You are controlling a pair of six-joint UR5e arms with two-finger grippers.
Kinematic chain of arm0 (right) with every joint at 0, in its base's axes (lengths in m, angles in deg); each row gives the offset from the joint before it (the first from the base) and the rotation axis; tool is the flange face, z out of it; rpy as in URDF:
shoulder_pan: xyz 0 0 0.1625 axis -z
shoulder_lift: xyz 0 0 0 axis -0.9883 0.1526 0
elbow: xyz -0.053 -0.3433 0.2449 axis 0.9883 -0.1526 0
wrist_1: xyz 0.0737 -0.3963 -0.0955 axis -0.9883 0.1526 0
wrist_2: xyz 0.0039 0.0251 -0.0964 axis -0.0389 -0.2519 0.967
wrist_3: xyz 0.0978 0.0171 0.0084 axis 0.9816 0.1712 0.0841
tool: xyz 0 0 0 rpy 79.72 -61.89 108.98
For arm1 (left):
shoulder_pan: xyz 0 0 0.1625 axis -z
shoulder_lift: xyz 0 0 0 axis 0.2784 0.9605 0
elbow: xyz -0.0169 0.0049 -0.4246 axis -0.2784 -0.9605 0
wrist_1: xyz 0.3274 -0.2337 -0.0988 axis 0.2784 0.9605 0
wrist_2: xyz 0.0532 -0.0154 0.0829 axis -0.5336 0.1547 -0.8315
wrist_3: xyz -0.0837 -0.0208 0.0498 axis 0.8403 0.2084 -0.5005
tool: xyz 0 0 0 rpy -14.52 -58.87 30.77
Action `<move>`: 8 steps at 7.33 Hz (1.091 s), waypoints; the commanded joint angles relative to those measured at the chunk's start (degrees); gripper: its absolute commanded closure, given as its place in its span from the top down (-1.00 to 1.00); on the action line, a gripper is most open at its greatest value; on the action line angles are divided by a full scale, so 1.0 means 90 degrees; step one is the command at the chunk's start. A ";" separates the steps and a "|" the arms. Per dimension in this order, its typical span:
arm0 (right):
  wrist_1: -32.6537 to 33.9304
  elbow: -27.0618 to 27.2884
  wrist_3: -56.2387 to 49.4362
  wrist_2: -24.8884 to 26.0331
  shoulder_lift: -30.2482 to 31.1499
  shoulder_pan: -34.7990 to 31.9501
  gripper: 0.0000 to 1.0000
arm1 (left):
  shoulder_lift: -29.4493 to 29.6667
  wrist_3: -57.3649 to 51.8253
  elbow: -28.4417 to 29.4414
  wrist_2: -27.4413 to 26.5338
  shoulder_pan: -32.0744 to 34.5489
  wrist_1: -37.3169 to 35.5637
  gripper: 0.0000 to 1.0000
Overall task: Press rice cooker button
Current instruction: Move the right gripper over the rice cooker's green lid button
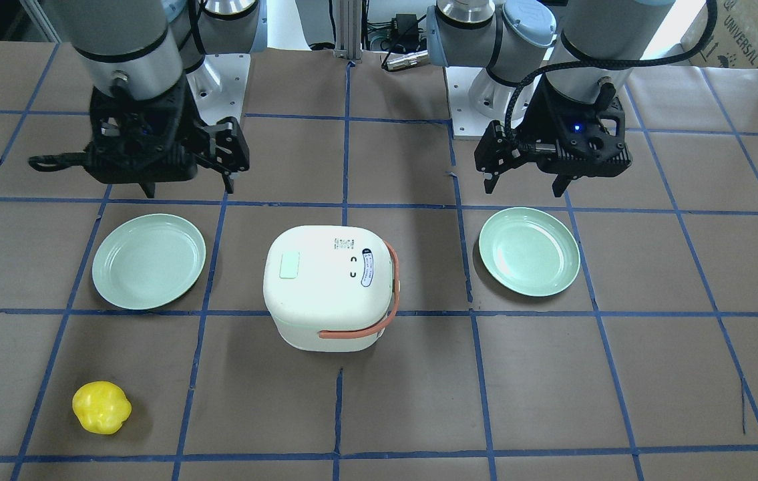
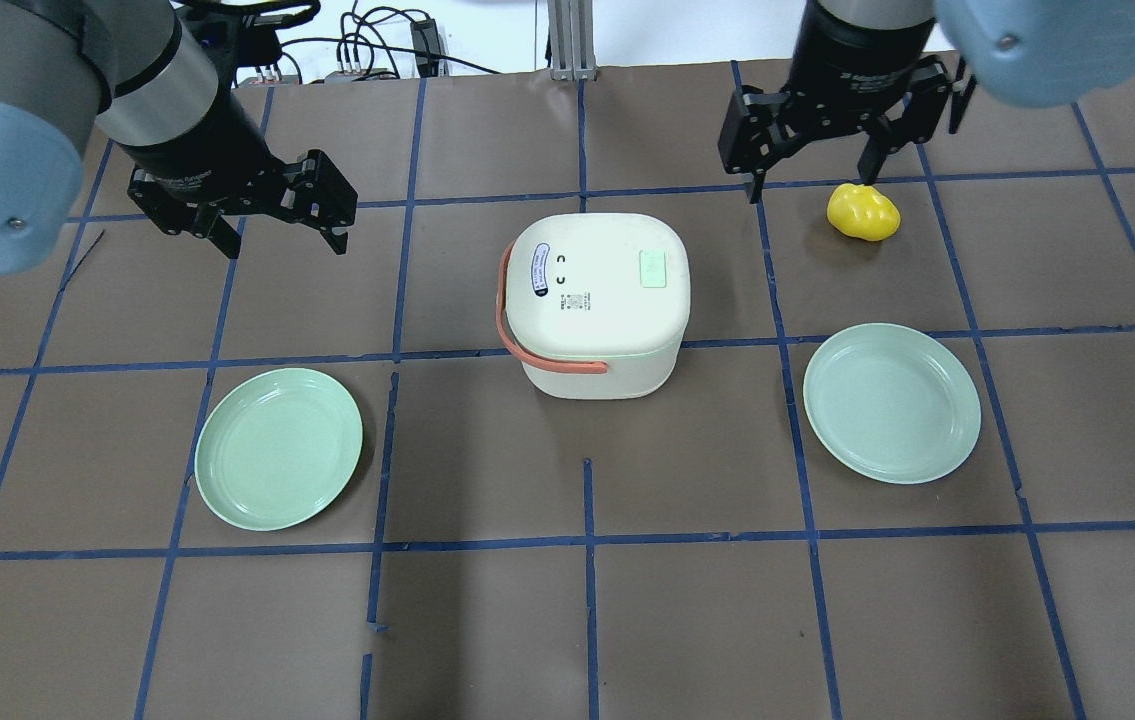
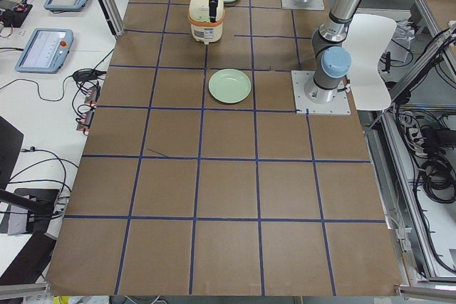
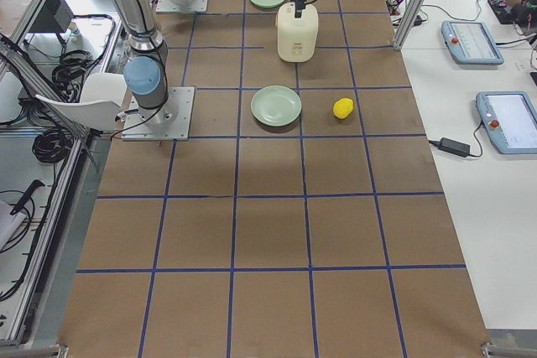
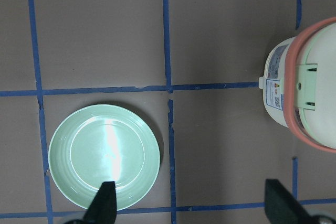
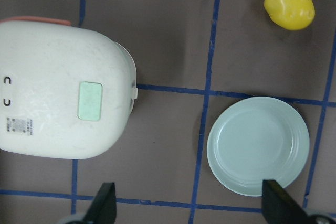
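Rice cooker (image 2: pixel 595 330) sitting at table (image 2: pixel 487 620) centre. Left gripper (image 2: pixel 282 235) and right gripper (image 2: pixel 809 175) hovering, jaws spread, empty. Risk: spread jaws straddling green lid button (image 2: pixel 653 269), or shoving cooker sideways.

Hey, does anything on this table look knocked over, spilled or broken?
Nothing much stands out. The cooker stands upright with its lid shut. The left plate and right plate lie flat and empty, and the pepper sits alone. The only flaw is a small slit in the brown paper, on the robot's left.
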 commanded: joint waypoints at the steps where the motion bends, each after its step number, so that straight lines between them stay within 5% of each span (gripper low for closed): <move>1: 0.0305 -0.0153 0.0450 -0.0197 -0.0557 -0.0511 -0.20 | 0.0000 0.0000 0.0000 0.0005 -0.0006 0.0000 1.00; 2: 0.0296 -0.0173 0.0519 -0.0546 -0.0723 -0.0512 -0.63 | 0.0000 0.0000 0.0000 0.0005 0.0004 0.0000 1.00; 3: 0.0354 -0.0163 0.0606 -0.0801 -0.0870 -0.0512 -0.79 | 0.0000 0.0000 0.0000 0.0005 0.0004 0.0000 1.00; 8: 0.0910 -0.0026 0.0695 -0.0735 -0.1378 -0.0453 -0.84 | 0.0000 0.0000 0.0000 0.0005 0.0004 0.0000 1.00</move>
